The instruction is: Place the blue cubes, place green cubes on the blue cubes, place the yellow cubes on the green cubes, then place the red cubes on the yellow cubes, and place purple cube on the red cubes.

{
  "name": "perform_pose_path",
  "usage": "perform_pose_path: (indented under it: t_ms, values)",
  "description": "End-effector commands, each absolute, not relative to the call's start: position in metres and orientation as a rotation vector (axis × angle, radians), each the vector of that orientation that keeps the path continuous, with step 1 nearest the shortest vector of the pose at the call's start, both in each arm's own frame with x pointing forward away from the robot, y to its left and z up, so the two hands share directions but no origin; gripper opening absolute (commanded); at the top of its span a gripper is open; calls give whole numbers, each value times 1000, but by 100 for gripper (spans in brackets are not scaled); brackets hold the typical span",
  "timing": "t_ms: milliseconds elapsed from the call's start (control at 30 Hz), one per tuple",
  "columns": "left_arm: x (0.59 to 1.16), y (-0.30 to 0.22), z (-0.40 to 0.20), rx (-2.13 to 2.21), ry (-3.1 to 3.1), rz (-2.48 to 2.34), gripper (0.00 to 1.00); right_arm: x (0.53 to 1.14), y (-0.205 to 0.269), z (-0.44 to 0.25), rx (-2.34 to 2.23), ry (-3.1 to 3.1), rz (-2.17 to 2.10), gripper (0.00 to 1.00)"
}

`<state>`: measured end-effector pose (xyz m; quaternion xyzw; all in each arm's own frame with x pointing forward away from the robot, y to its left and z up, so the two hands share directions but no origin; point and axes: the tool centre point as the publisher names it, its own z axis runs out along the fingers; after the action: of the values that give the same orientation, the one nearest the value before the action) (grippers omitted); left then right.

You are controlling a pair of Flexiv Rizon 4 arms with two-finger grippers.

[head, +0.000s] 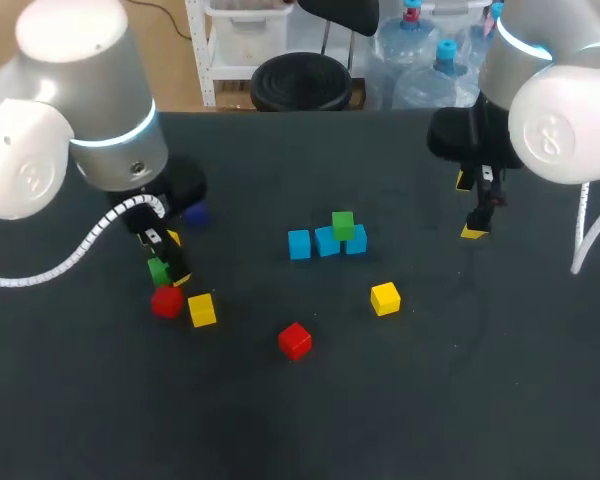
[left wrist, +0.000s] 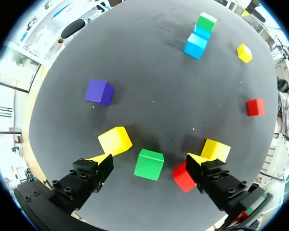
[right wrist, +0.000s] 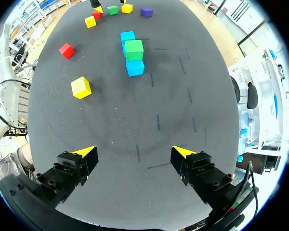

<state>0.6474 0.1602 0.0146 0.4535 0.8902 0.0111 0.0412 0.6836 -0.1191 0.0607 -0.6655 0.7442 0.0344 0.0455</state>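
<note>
Left end effector (left wrist: 149, 158), spread, is straddling the loose green cube (left wrist: 149, 167), likely lining up a grasp; right end effector (right wrist: 135, 152) is hovering spread and empty, far right.

- I see a dark worktop (head: 460, 400) with three blue cubes (head: 327, 243) in a row near its centre.
- Yellow cube (head: 385, 298) at 5 o'clock from the row, red cube (head: 295, 340) at 6 o'clock.
- Toward 9 o'clock: purple cube (head: 195, 212), green cube (head: 159, 270), second red cube (head: 166, 301), second yellow cube (head: 202, 309), third yellow cube (left wrist: 115, 140).
</note>
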Motion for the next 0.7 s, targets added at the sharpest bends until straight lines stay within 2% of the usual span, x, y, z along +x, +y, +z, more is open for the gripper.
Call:
perform_pose_path:
  t_ms: [33,700]
  values:
    - [646,162,20,1389,2713,49,100,683,-120,61,-2031,2271,105,100]
    - [646,165,4,1392,2749,68,100,683,-120,61,-2031,2271,105,100]
